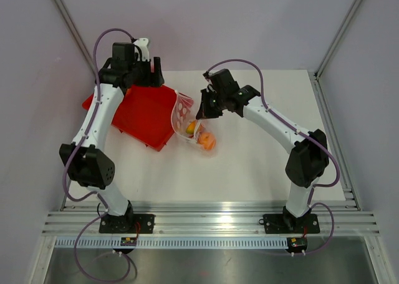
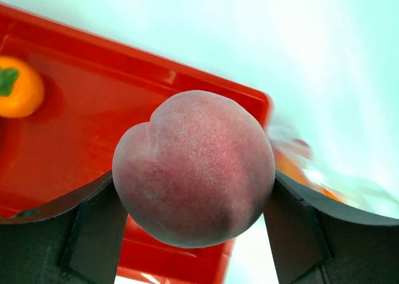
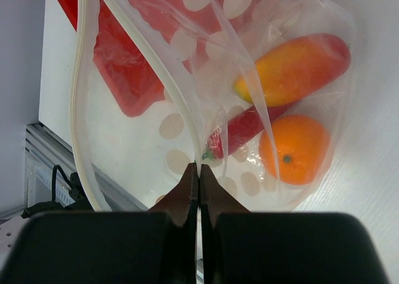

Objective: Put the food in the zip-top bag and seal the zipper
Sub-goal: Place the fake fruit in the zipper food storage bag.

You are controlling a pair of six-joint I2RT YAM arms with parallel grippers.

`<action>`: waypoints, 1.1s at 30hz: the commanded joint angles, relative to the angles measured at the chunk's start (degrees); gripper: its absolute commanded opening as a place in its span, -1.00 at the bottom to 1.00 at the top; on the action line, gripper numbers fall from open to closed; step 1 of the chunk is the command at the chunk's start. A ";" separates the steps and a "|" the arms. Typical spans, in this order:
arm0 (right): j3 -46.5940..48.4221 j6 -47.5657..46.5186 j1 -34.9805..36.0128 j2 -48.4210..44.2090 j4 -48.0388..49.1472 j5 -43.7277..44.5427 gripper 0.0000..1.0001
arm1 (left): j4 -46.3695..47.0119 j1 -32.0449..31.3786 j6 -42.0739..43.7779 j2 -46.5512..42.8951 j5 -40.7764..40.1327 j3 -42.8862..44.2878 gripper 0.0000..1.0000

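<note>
My left gripper (image 1: 153, 68) (image 2: 194, 225) is shut on a pale pink ball (image 2: 193, 168) and holds it above the red tray's edge. One orange ball (image 2: 19, 87) lies in the tray. My right gripper (image 1: 202, 110) (image 3: 198, 171) is shut on the mouth edge of the transparent dotted zip-top bag (image 1: 185, 123) (image 3: 187, 109) and holds the mouth open. Inside the bag lie a yellow-orange oval piece (image 3: 293, 68), an orange ball (image 3: 293, 148) and a red piece (image 3: 249, 131). The zipper strip (image 3: 81, 109) curves round the open mouth.
The red tray (image 1: 146, 112) (image 2: 124, 90) lies at the back left, its right corner touching the bag. Purple walls and metal posts close in the table on three sides. Aluminium rails run along the near edge.
</note>
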 commanded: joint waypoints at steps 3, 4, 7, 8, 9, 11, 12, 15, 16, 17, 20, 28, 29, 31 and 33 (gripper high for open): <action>0.42 0.81 -0.36 -2.20 2.03 -1.20 -1.00 | -9.81 -6.63 1.13 -7.29 2.92 2.07 0.30; 0.42 0.72 -0.36 -2.11 2.03 -1.12 -1.00 | -11.31 -7.69 2.27 -7.91 2.66 2.60 0.30; 1.30 0.72 -0.36 -1.67 1.60 -0.59 -1.00 | -16.23 -12.26 4.46 -10.46 1.08 2.87 0.31; 1.56 0.64 -0.36 -1.59 1.33 -0.50 -1.00 | -16.77 -14.10 4.65 -11.08 0.64 1.83 0.31; 1.91 0.55 -0.36 -1.32 0.98 -0.33 -1.00 | -17.12 -14.90 4.83 -11.78 0.72 0.86 0.32; 2.70 0.46 -0.36 -0.97 0.63 -0.32 -1.00 | -18.00 -16.57 5.18 -13.37 1.95 -0.64 0.33; 2.88 0.46 -0.36 -0.71 0.54 -0.32 -1.00 | -18.26 -16.92 5.18 -13.63 2.04 -2.13 0.33; 3.94 0.37 -0.45 -0.01 -0.07 -0.50 -1.00 | -17.48 -17.81 4.48 -14.25 4.32 -4.59 0.36; 4.63 0.37 -0.37 0.08 -0.25 -0.59 -1.00 | -16.08 -17.98 3.69 -14.42 4.94 -6.52 0.36; 4.73 0.37 -0.36 0.26 -0.34 -0.68 -1.00 | -15.29 -18.33 3.60 -14.51 5.38 -7.23 0.38; 4.82 0.28 -0.37 0.00 -0.69 -0.50 -1.00 | -13.35 -18.68 3.68 -14.60 4.60 -8.99 0.59; 1.22 0.81 -0.45 -2.72 0.10 0.47 -1.00 | -10.97 -18.69 1.05 -13.46 3.89 -7.42 0.98; 0.87 0.90 -0.37 -2.90 0.19 0.47 -1.00 | -10.88 -18.69 0.87 -13.28 3.71 -6.80 0.98; 0.43 1.07 -0.37 -3.43 0.36 0.55 -1.00 | -10.80 -18.69 0.26 -12.93 2.41 -5.84 0.98; 0.16 0.99 -0.36 -3.78 0.45 0.73 -1.00 | -10.79 -18.69 -0.70 -12.84 -0.40 -4.69 0.98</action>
